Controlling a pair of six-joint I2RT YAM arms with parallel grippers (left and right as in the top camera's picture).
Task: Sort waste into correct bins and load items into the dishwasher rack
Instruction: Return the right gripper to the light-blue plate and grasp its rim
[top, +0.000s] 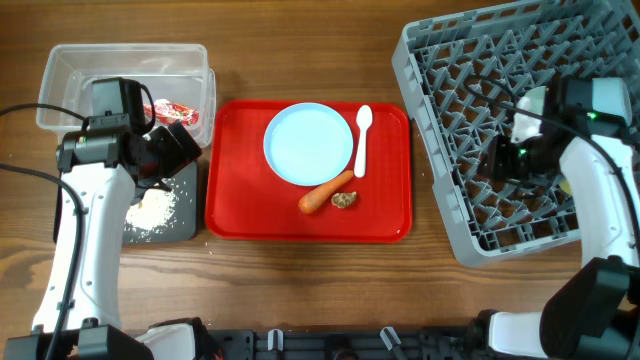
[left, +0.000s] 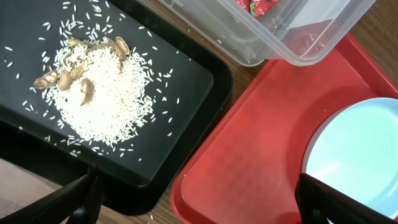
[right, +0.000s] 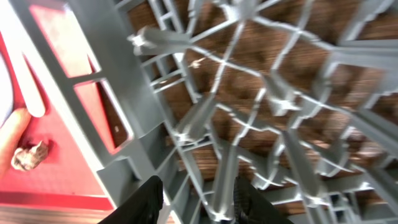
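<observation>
The clear tub holds the red wrapper. The black tray holds rice scraps with brown bits. My left gripper hovers open and empty over the gap between black tray and red tray; its fingers are spread wide. The pale blue plate, white spoon, carrot and brownish lump lie on the red tray. My right gripper is part shut over the grey rack; its fingers straddle a peg. Bowls or cups show partly in the grey rack.
In the left wrist view the tub overhangs the red tray's corner, with the wrapper inside, rice on the black tray and the plate at right. The right wrist view shows the rack wall, carrot tip and lump.
</observation>
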